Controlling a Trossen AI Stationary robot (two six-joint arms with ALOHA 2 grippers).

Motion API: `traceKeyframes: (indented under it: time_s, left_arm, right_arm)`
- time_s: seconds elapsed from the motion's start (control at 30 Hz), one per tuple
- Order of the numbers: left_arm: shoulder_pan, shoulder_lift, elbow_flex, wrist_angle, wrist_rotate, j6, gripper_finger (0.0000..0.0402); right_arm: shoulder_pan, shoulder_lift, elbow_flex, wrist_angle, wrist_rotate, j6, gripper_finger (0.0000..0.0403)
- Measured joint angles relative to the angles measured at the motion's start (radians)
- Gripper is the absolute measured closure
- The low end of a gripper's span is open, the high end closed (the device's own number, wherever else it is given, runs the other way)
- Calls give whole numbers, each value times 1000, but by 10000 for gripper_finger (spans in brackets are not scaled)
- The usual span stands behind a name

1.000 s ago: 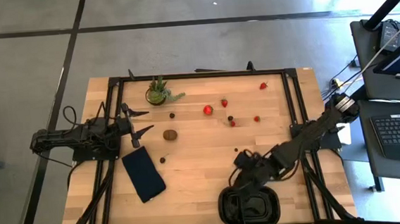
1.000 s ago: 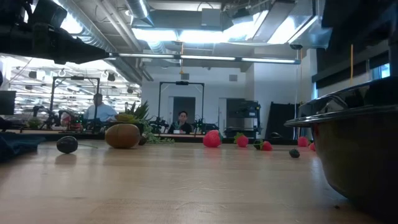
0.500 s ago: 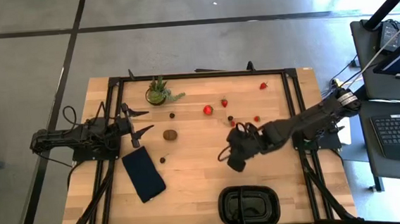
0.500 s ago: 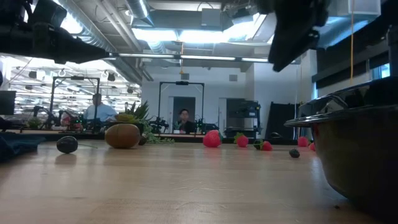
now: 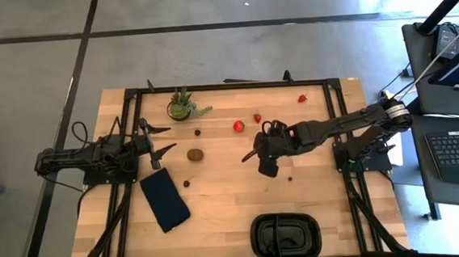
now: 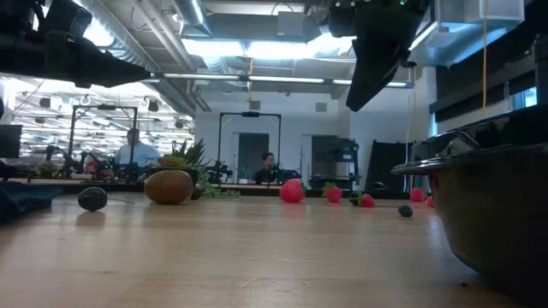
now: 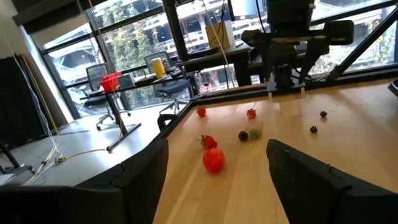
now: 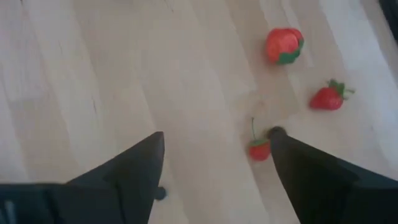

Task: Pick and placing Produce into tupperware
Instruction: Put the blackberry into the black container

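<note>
The produce lies scattered on the wooden table: a large strawberry [image 5: 238, 126], smaller ones [image 5: 257, 118] [image 5: 302, 98], a brown kiwi [image 5: 195, 155] and dark berries [image 5: 197, 133] [image 5: 187, 182]. The black tupperware [image 5: 286, 235] rests on the table at the near edge. My right gripper [image 5: 256, 159] hangs open above the table's middle, tipped downward, holding nothing. In the right wrist view, strawberries [image 8: 284, 45] [image 8: 328, 98], a small red fruit [image 8: 259, 149] and a dark berry [image 8: 277, 131] lie ahead of its fingers. My left gripper [image 5: 166, 141] waits open at the left, pointing level.
A spiky green potted plant [image 5: 182, 106] stands at the far left. A flat navy slab [image 5: 165, 199] lies near my left arm. Bare wood stretches between the fruit and the tupperware. A black frame [image 5: 235, 86] borders the table.
My right gripper has swung from above the tupperware toward the far edge and slightly left, stopping above the table's middle near the strawberries; its wrist has rolled on the way. In the low view it has moved left from the upper right, to the top right of centre.
</note>
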Motion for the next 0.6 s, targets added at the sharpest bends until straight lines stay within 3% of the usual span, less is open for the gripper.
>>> traceKeyframes:
  time_s: [0.33, 0.43, 0.6]
  left_arm:
    - [0, 0, 0, -12, 0, 0, 137]
    - [0, 0, 0, -12, 0, 0, 137]
    - [0, 0, 0, -12, 0, 0, 137]
  right_arm:
    - [-1, 0, -3, 3, 41, 33, 108]
    - [-23, 0, -4, -17, 92, 11, 111]
    - [-99, 0, -4, -74, 83, 19, 116]
